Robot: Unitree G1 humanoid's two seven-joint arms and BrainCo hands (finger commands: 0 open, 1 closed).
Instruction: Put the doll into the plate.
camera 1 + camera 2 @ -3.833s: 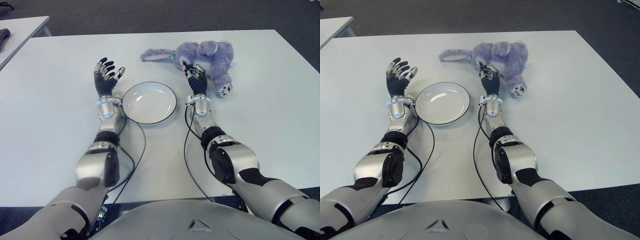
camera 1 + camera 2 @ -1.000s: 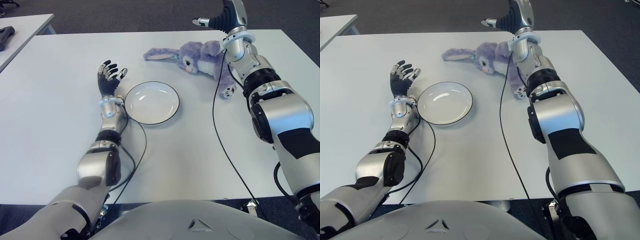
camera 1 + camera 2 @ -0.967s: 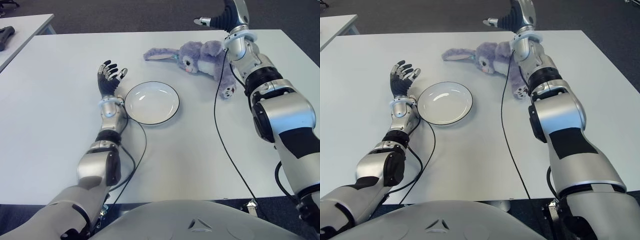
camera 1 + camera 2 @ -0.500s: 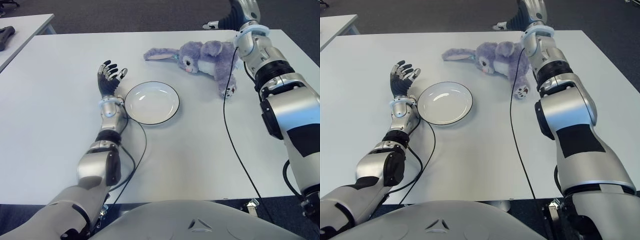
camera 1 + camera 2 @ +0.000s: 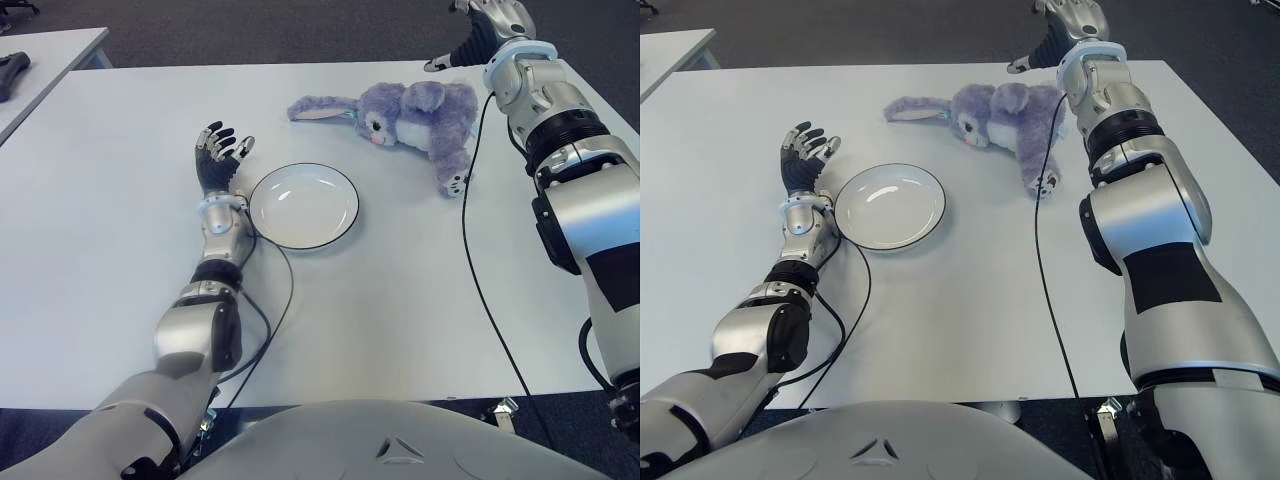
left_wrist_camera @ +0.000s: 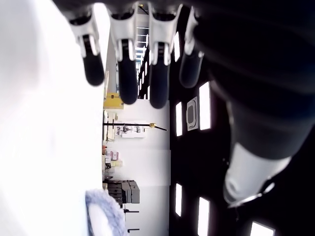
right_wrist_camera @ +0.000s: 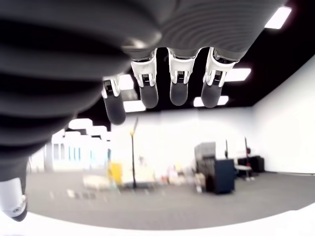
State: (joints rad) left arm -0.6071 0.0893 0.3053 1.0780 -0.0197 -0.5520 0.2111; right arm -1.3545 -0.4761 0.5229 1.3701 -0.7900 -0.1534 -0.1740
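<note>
Hovering past the table's far edge, right hand [image 5: 478, 30] is empty, fingers spread, behind the doll [image 5: 415, 112]. Doll lies on its side near the far edge, right of the plate [image 5: 303, 205] and apart from it. Left hand [image 5: 218, 158] shows just left of the plate, fingers spread, empty. Risk: a shallow grab on the floppy body could slip, or drag the doll off the edge.

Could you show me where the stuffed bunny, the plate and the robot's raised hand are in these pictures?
doll [image 5: 425, 112], left eye view, on its purple body.
plate [image 5: 262, 225], left eye view, on its near-left rim.
right robot hand [image 5: 1065, 22], right eye view, on the middle of the hand, beyond the doll.
</note>
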